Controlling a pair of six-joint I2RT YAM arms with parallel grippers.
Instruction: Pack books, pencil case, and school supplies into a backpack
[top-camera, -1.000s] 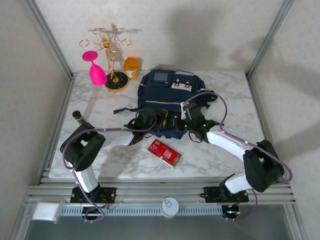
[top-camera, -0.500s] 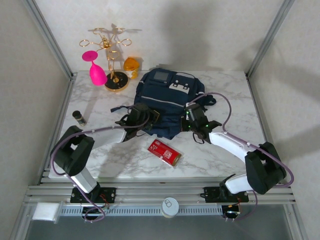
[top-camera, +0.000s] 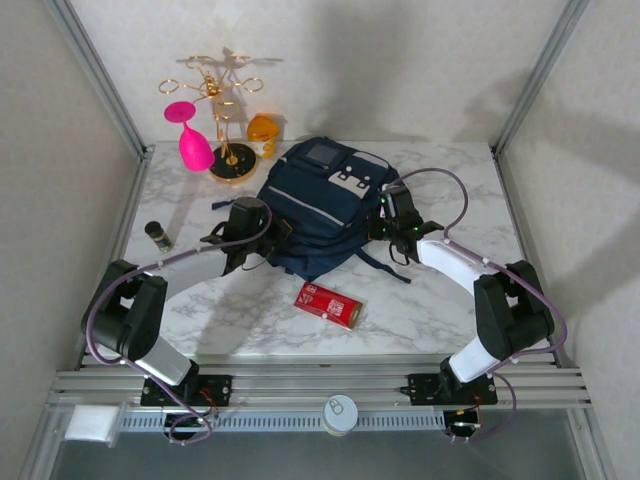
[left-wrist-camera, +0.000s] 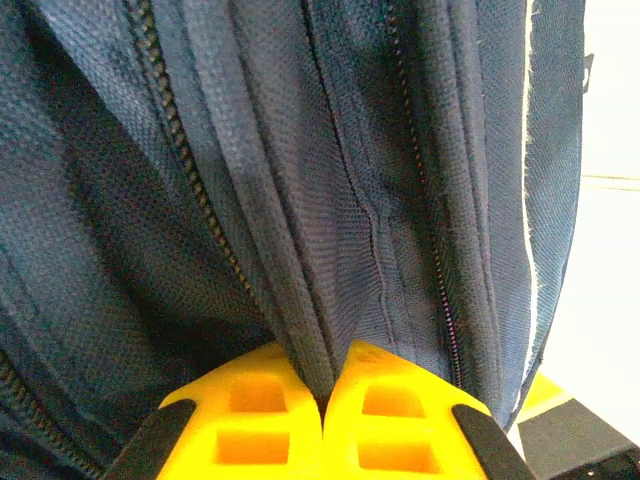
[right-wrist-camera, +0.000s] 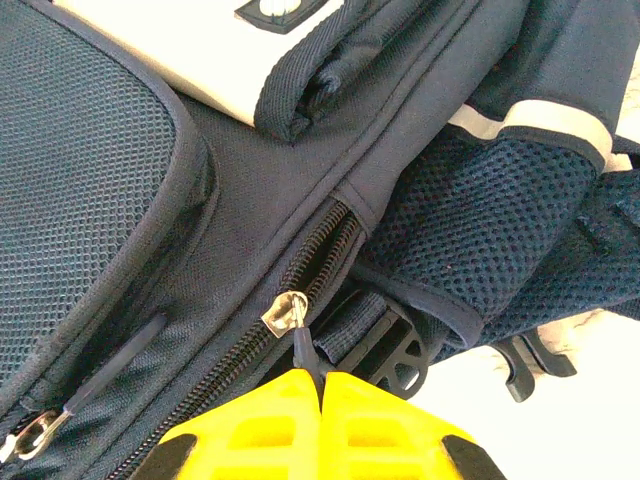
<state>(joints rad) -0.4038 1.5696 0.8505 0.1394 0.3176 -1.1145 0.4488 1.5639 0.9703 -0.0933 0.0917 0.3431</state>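
The navy backpack (top-camera: 318, 200) lies flat on the marble table, its front pockets and white patches facing up. My left gripper (top-camera: 266, 234) is at its left edge, and in the left wrist view the left gripper (left-wrist-camera: 326, 382) is shut on a fold of the backpack's fabric (left-wrist-camera: 330, 200) beside a zip. My right gripper (top-camera: 384, 222) is at the backpack's right side. In the right wrist view the right gripper (right-wrist-camera: 320, 378) is shut on the dark pull tab of the silver zipper slider (right-wrist-camera: 283, 312). Among the school supplies, the flat red box (top-camera: 328, 304) lies near the front. The books and pencil case are out of view.
A short black cylinder (top-camera: 157, 235) stands at the table's left edge. A gold glass rack (top-camera: 225, 110), a pink glass (top-camera: 192, 140) and an orange cup (top-camera: 262, 130) stand at the back left. A side mesh pocket (right-wrist-camera: 480, 230) and strap buckle (right-wrist-camera: 400, 355) are beside the zip.
The left gripper has closed on the backpack's fabric. Both grippers have moved outward and away from the near edge, and the backpack has shifted left and turned clockwise. The left arm has moved away from the black cylinder.
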